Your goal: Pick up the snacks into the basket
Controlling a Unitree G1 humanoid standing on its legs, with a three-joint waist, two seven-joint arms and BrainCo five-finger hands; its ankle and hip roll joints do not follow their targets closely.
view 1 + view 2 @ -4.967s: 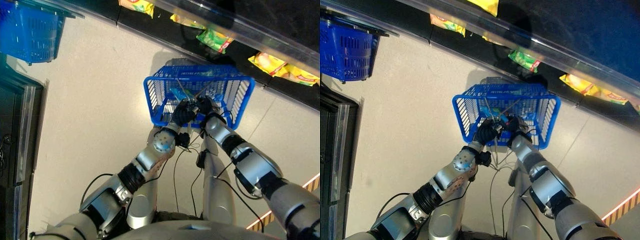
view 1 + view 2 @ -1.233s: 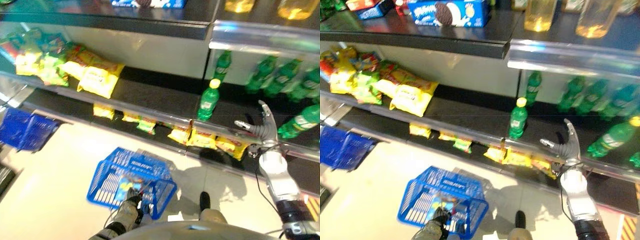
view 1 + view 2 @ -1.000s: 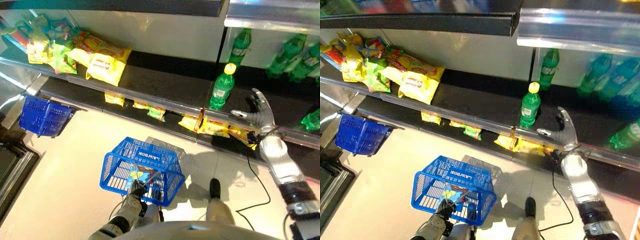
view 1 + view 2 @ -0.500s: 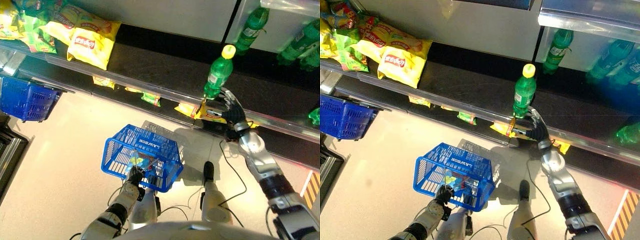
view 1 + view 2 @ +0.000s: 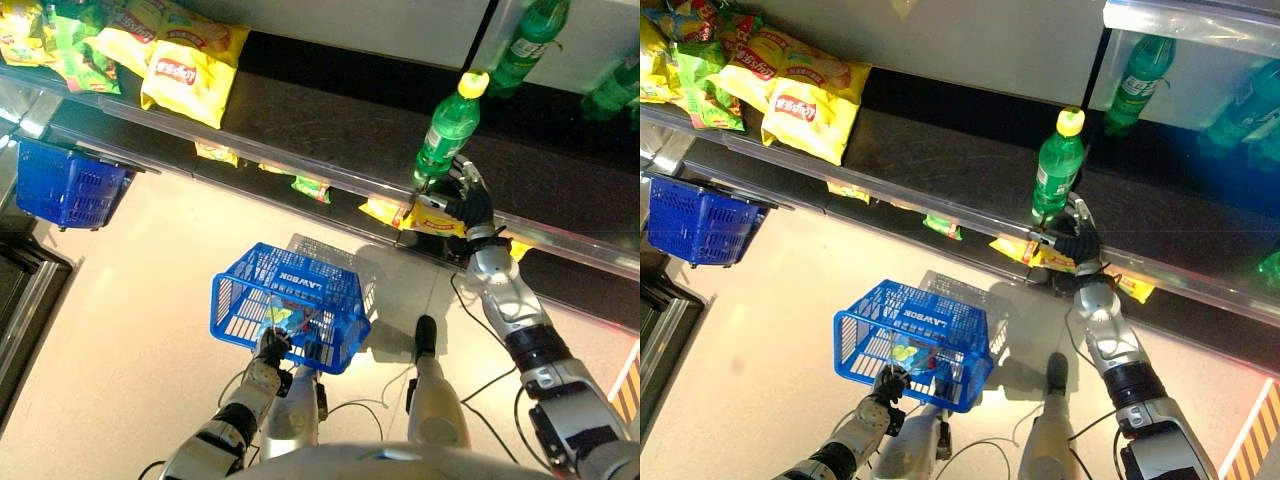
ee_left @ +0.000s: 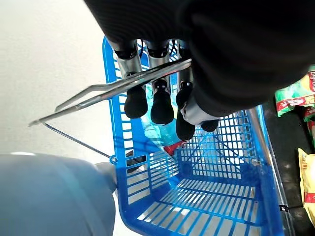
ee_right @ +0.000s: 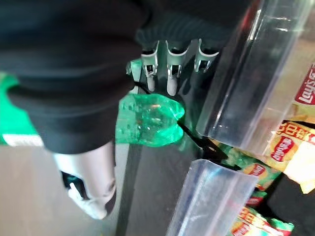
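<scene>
Left hand [image 6: 157, 93] hangs low in front of the robot, fingers curled round the wire handles [image 6: 118, 88] of the blue basket [image 5: 290, 305]. The basket hangs just above the pale floor [image 5: 120, 290]. One blue packet with a red end lies in it; I cannot make out what it is.

Right hand [image 5: 455, 205] is up at the front edge of the lower shelf [image 5: 300, 125], at the base of an upright green bottle with a yellow cap [image 5: 447, 133]. In the right wrist view the bottle's base [image 7: 147, 120] sits just under the fingers [image 7: 170, 73], with the thumb out to one side. Fingers look fairly straight and spread. I cannot tell whether they touch the bottle; nothing is clamped yet.

Snacks: yellow chip bags [image 5: 185, 70] lie well to the left on the same shelf. Smaller yellow and green packets [image 5: 310, 186] lie along the ledge below, one yellow packet [image 5: 385, 210] just beside the right hand.

Judgement on risks:
- The hand is at the bottle, not a snack. A grasp here puts a drink in the basket.
- The bottle stands at the shelf edge, close to the clear rail [image 7: 241, 73]. A sideways nudge from the fingers could tip it over or off the shelf.
- The basket hangs from one hand; swing during the reach could spill the packet.
</scene>
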